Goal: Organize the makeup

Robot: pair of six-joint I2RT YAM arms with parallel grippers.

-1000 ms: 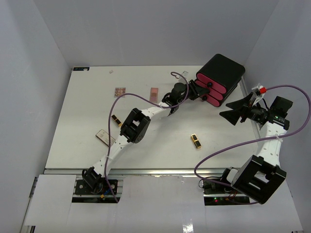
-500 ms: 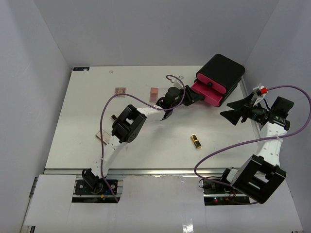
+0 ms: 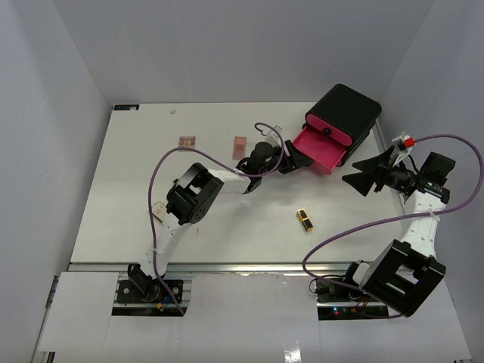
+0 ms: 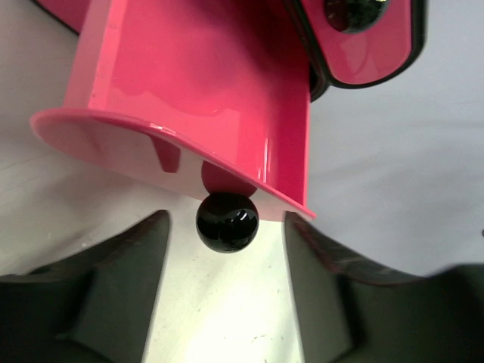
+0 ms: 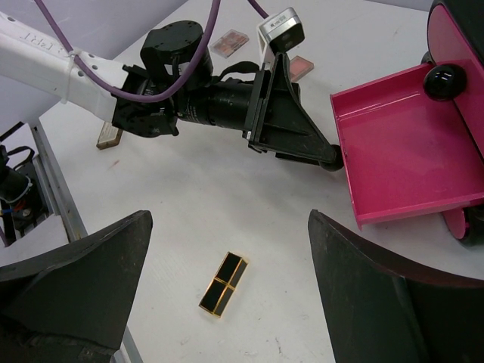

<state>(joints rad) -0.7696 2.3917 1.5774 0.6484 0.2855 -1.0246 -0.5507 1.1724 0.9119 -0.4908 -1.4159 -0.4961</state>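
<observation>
Drawer point(image 3: 318, 147), middle one of the box point(image 3: 349, 110), stands well out, its tray bare. No makeup is inside yet.

Left fingers point(image 4: 132, 261): spread, one each side of the knob point(image 4: 227, 221), with a gap showing on both sides. They pinch nothing.

Right fingers point(image 5: 83, 280): spread wide and empty, hanging above the right edge of the desk point(image 3: 249, 227).

Makeup:
- Lipstick point(image 3: 305, 220) lies flat on the open desk, near of the drawer and well apart from it.
- Two palettes point(image 3: 240, 145) point(image 3: 187, 141) lie flat farther back and to the left, apart from each other.

Risks, as judged:
- The knob is loose between the fingers, so a further pull could slip off it.
- A pull that does catch could take the drawer clean out of the box, or drag the box along the desk.
- A sideways swing of the left arm would knock the drawer front.
- The lipstick is low and flat. Fingers closing along its length would likely push it away rather than lift it.
- A carry to the drawer brings the right arm toward the left arm, which is parked at the drawer front, so the two could collide.

Orientation: from above, the lipstick's long axis runs diagonally, far-left to near-right. Which end is the cap cannot be told. A grasp should cross the short axis. The nearer palette's long axis runs roughly far to near.
</observation>
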